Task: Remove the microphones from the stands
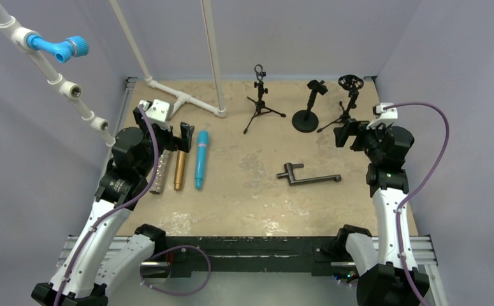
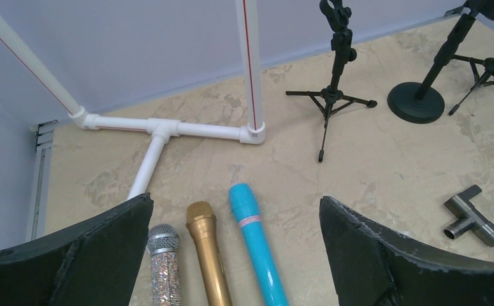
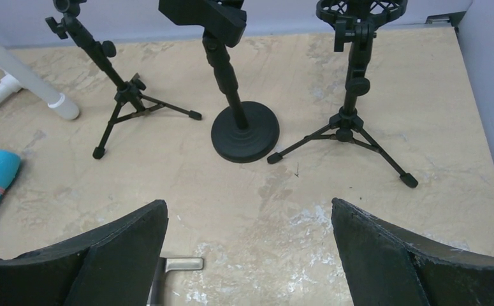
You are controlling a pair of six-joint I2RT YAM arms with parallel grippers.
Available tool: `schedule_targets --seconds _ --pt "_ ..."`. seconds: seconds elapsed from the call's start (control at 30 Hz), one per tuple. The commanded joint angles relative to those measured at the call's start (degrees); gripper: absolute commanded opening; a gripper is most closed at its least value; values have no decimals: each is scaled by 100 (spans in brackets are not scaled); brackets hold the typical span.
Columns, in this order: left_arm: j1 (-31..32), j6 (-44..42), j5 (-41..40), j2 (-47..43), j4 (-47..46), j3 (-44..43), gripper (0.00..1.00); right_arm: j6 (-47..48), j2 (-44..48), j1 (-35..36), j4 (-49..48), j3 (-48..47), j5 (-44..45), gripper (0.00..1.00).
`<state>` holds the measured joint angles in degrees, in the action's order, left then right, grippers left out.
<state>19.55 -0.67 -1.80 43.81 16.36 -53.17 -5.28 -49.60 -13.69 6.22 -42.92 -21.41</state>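
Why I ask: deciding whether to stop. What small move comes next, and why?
Probably none; hold still. The clip stand, round-base stand and shock-mount stand look empty, the silver microphone, gold microphone and blue microphone lie on the table, and the left gripper and right gripper are open.

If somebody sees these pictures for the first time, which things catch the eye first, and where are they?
On the left of the table lie, side by side, a glittering silver microphone, a gold microphone and a bright blue microphone. At the far edge stand a tripod stand, a round-base stand and a second tripod stand, all empty. A dark metal pipe piece lies alone near the middle.
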Motion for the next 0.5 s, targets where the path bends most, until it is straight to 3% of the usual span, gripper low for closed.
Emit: schedule_targets --seconds 0.0,0.47 --pt "-37 14 -303 -58 -311 82 100 291 173 -27 -117 24 -294 98" --pt "-33 -42 -521 -17 -529 287 100 373 254 -90 478 -509 -465 98"
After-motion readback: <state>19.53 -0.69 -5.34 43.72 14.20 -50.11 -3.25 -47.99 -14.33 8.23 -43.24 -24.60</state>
